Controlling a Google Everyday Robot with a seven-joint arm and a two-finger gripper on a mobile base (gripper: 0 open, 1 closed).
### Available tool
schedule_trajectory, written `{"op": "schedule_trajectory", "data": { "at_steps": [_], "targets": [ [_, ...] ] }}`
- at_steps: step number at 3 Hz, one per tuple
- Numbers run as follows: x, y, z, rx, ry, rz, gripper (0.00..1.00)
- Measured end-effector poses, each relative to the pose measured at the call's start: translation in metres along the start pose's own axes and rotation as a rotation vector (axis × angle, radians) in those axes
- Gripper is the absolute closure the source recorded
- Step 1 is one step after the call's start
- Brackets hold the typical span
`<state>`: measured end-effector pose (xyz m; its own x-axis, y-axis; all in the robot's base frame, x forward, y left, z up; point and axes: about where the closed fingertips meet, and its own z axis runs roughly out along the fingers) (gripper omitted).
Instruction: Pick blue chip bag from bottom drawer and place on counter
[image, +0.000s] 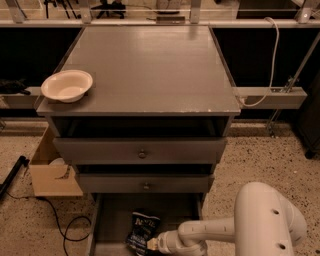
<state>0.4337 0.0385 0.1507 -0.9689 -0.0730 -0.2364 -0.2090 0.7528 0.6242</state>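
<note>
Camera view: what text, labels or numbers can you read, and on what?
On the blue chip bag in the bottom drawer: white lettering, too blurred to read.
Nothing else bears readable text.
The gripper sits in that drawer, beside the bag's lower right edge.

Dim, warm lighting from above. Soft sheen across counter. Deep shadow beneath counter lip and inside bottom drawer, around gripper just beside blue chip bag.

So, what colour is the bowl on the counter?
The bowl is cream, camera view; the gripper is beside the blue chip bag.
</note>
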Motion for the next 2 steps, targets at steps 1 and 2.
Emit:
{"op": "schedule_trajectory", "data": {
  "at_steps": [1,2],
  "targets": [
    [0.0000,0.0000,0.0000,0.000,0.000,0.000,0.93],
    [0.0000,0.0000,0.0000,0.000,0.000,0.000,0.89]
  ]
}}
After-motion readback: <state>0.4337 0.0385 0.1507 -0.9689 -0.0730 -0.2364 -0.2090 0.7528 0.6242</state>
